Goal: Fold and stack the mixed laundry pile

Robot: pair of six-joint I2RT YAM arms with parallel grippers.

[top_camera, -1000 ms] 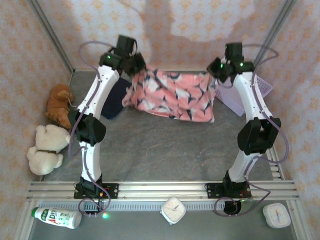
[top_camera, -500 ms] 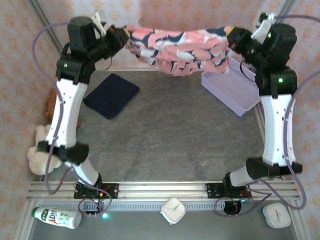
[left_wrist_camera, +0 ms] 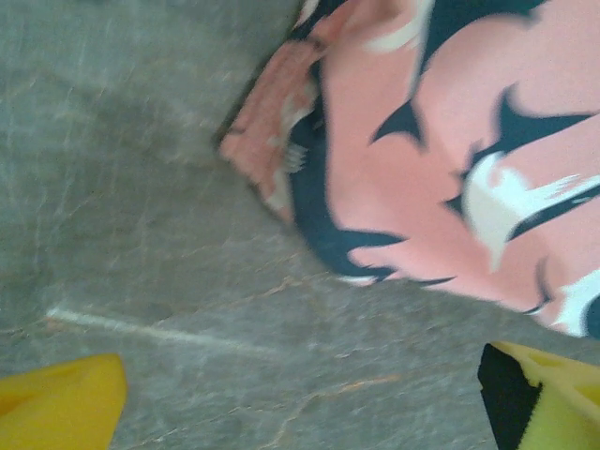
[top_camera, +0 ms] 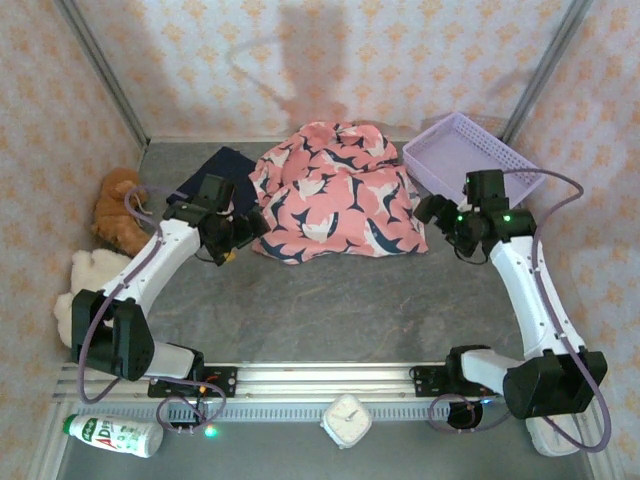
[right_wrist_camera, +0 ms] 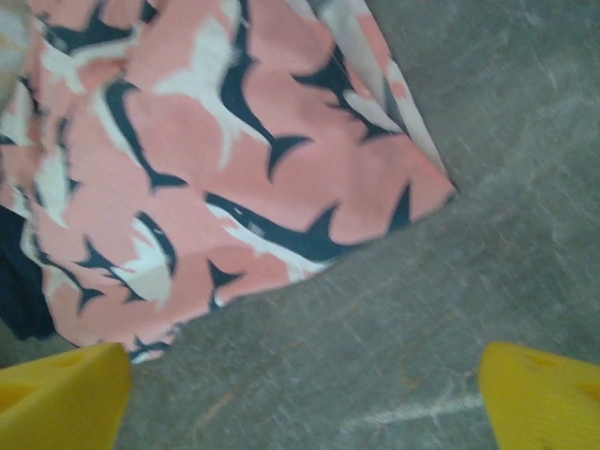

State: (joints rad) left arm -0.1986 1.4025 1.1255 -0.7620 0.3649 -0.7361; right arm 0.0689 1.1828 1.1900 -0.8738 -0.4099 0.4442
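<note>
The salmon-pink shark-print garment (top_camera: 335, 195) lies crumpled on the table at the middle back. The dark navy garment (top_camera: 212, 168) sits folded to its left, partly under it and behind my left arm. My left gripper (top_camera: 252, 224) is open, low at the pink garment's left edge. In the left wrist view its yellow fingertips (left_wrist_camera: 61, 403) stand wide apart over bare table, clear of the pink cloth (left_wrist_camera: 450, 141). My right gripper (top_camera: 428, 210) is open at the garment's right edge. Its fingertips (right_wrist_camera: 544, 394) frame bare table below the pink corner (right_wrist_camera: 234, 159).
A lavender lattice basket (top_camera: 470, 155) stands at the back right, just behind my right gripper. A brown plush toy (top_camera: 118, 210) and a cream one (top_camera: 85, 285) lie along the left wall. A bottle (top_camera: 113, 435) and a clock (top_camera: 347, 418) sit beyond the front rail.
Half a second ago both grippers held the pink garment stretched high between them. Both have since opened, the garment has dropped onto the table, and both arms have come down and towards me.
</note>
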